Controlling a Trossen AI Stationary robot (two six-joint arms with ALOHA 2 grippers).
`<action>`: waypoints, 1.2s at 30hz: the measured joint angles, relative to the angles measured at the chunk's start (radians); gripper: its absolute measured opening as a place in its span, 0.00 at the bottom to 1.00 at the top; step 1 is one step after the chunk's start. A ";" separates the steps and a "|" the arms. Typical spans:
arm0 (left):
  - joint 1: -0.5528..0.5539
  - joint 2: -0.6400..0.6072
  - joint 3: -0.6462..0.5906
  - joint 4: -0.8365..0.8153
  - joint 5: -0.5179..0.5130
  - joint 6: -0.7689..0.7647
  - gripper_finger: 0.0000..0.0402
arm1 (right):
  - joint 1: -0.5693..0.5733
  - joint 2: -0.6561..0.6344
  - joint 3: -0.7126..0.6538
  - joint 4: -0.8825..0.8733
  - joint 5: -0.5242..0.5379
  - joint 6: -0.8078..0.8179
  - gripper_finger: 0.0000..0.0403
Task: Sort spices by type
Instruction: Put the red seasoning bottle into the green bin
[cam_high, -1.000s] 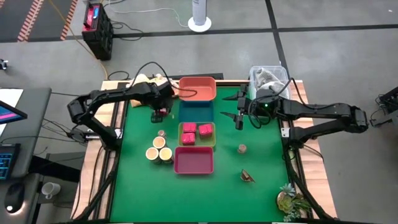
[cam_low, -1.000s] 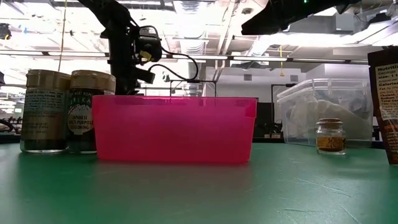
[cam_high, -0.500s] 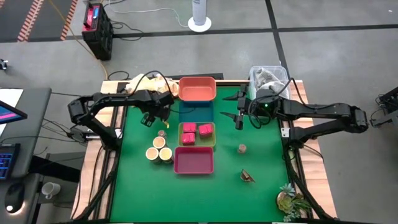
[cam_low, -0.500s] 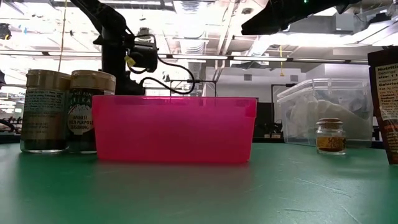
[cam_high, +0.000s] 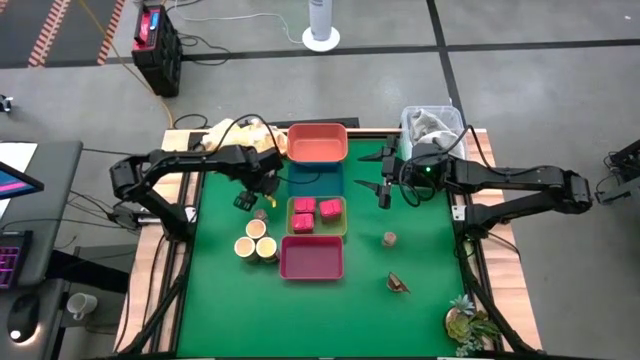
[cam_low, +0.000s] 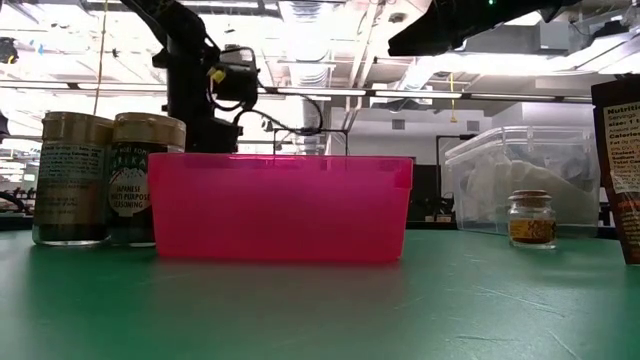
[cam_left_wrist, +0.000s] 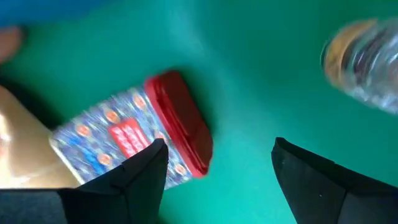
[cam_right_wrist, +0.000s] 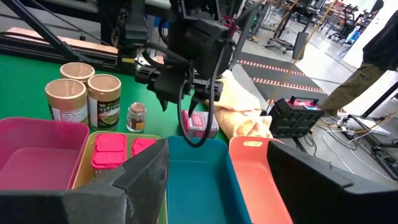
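**Left pincer spread over toppled spice tin; right arm idle**

The left pincer (cam_high: 246, 200) is seen at approx. 10 o'clock of the worktop (cam_high: 220, 300), its fingers (cam_left_wrist: 134, 171) spread wide. A red-lidded spice tin w/ blue-and-red label (cam_left_wrist: 134, 140) is shown lying on its side on the green surface just beside one finger, not pinched. A small glass jar (cam_left_wrist: 364, 65) is seen nearby; in the high view it stands at (cam_high: 260, 213), just below the pincer.

Three pink blocks (cam_high: 317, 213) are held in the yellow-green tray (cam_high: 290, 215) at centre. Three tan tubs (cam_high: 255, 241) are grouped at 9 o'clock of the magenta tray (cam_high: 312, 258). A second small jar (cam_high: 389, 238) stands at approx. 3 o'clock of the trays; a dark brown piece (cam_high: 398, 284) lies toward 5 o'clock. The teal tray (cam_high: 315, 180) and orange-red tray (cam_high: 318, 143) sit toward 12 o'clock.

The right pincer (cam_high: 384, 185) is held spread at approx. 1 o'clock, w/ nothing between its fingers (cam_right_wrist: 140, 177).
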 joint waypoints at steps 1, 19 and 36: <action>-0.007 0.000 0.010 0.001 0.000 0.000 0.68 | 0.000 0.000 0.000 0.000 0.000 0.000 0.74; -0.028 0.000 0.074 -0.001 -0.255 0.253 0.68 | 0.000 0.000 0.000 0.005 0.000 0.006 0.74; 0.001 0.011 0.074 0.003 -0.174 0.842 0.77 | 0.007 0.001 0.000 0.003 0.000 0.001 0.74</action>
